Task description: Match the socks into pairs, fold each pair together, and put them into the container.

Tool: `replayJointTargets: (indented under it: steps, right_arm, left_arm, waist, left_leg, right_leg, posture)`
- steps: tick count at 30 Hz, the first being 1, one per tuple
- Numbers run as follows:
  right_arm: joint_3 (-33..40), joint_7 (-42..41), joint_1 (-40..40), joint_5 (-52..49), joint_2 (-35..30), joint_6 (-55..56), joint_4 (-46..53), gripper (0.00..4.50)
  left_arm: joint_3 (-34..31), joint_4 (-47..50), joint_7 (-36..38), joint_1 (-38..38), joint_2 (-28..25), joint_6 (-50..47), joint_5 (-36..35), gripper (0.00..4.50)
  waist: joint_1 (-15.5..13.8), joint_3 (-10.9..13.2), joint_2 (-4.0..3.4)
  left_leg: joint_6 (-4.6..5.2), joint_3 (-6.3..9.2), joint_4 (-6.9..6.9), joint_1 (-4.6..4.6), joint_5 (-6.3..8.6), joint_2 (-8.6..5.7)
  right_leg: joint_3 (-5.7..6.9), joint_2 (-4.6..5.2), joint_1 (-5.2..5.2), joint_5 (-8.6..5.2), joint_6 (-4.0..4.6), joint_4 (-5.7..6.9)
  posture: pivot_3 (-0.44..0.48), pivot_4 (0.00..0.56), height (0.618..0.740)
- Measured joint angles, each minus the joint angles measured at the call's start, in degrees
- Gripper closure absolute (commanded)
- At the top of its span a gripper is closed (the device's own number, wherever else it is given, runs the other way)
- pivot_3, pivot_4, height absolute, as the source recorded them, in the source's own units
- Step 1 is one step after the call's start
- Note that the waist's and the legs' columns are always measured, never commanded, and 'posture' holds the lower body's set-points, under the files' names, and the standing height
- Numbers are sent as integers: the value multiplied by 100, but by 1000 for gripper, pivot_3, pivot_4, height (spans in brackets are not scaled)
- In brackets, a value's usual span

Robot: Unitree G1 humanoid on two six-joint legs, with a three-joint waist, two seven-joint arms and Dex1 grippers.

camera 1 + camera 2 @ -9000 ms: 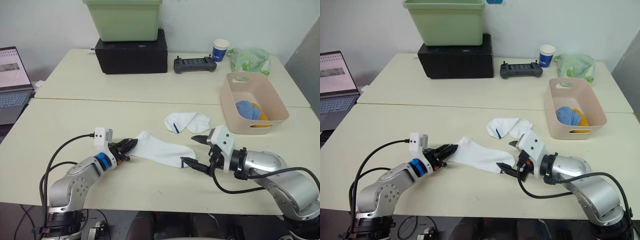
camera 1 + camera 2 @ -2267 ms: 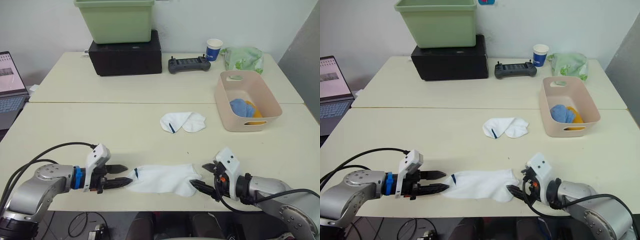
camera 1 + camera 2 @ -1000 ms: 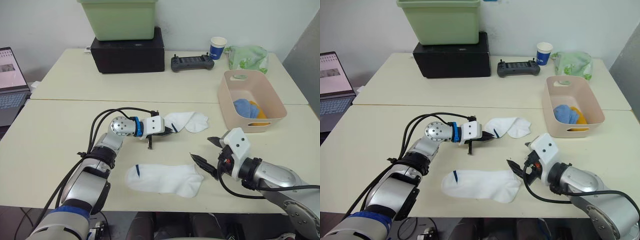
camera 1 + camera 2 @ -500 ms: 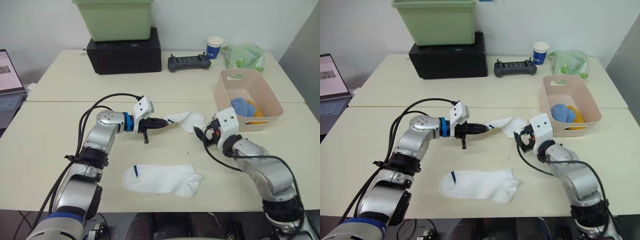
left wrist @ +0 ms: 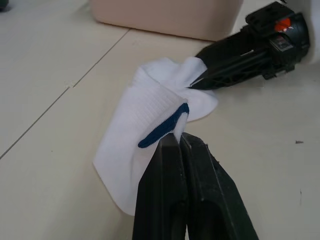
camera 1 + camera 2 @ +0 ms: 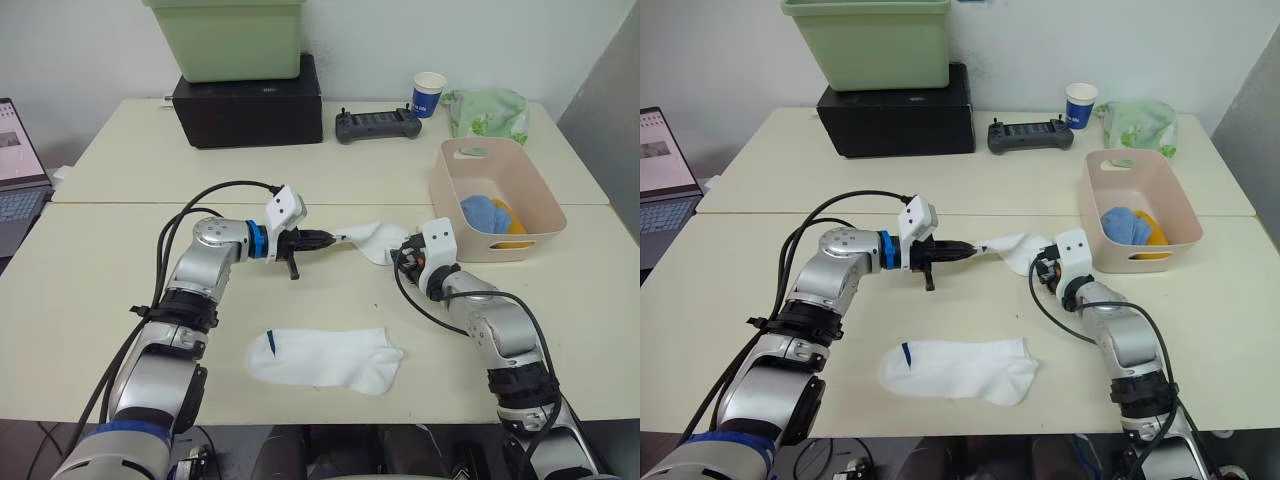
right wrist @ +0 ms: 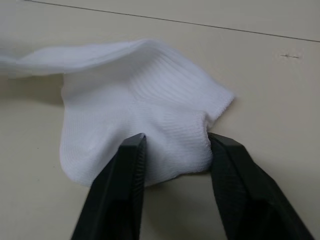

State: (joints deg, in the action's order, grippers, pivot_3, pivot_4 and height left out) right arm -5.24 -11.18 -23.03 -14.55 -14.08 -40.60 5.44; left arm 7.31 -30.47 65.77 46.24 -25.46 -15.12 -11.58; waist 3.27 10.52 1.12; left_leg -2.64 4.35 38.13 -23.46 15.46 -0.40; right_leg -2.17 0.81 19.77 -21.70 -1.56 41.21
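Right gripper (image 7: 172, 150) now straddles sock (image 7: 145, 120).

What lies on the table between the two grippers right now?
A white sock spans between them in the eye views: left gripper pinches one end, right gripper straddles the other.

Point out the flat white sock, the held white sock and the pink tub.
flat white sock (image 6: 325, 359), left eye view, mid-foot
held white sock (image 6: 1012, 247), right eye view, middle
pink tub (image 6: 444, 210), left eye view, left wall
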Motion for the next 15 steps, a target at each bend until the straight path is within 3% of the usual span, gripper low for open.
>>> replayJointTargets:
  steps: [2, 5, 9, 15]
  right_arm:
    - [1, -60, 19, -6, -8, 1, 142, 4491]
    - [1, -309, 178, -63, -212, -111, 699, 4491]
    - [41, -943, 603, -575, -828, -712, 1782, 4491]
    - [206, -1366, 788, -1333, -1101, -1526, 2624, 4491]
  left_arm:
    - [-124, 1, -19, 81, -4, -504, -159, 4500]
    - [-384, 48, -117, 326, -105, -1544, -498, 4500]
    - [-582, 179, -41, 535, -884, -3131, -831, 4500]
    - [-736, 1016, -172, -30, -1466, -4752, -1225, 4500]
  waist:
    - [2, 0, 0]
    - [4, 0, 0]
    - [60, -1, -1]
    - [94, -2, -4]
  left_leg:
    - [0, 1, 0, -1, 0, 0]
    - [0, 5, 4, -24, 0, 0]
    - [-2, 6, 4, -38, -1, 1]
    - [-14, 14, 5, -30, -8, 2]
  right_leg:
    - [0, 0, 3, 0, 0, 2]
    - [3, 0, 25, 0, 0, 5]
    - [1, -3, 40, 0, 0, 7]
    - [2, -2, 32, 0, 0, 16]
  posture:
    - [0, 150, 725]
    - [0, 150, 725]
    - [0, 150, 725]
    - [0, 150, 725]
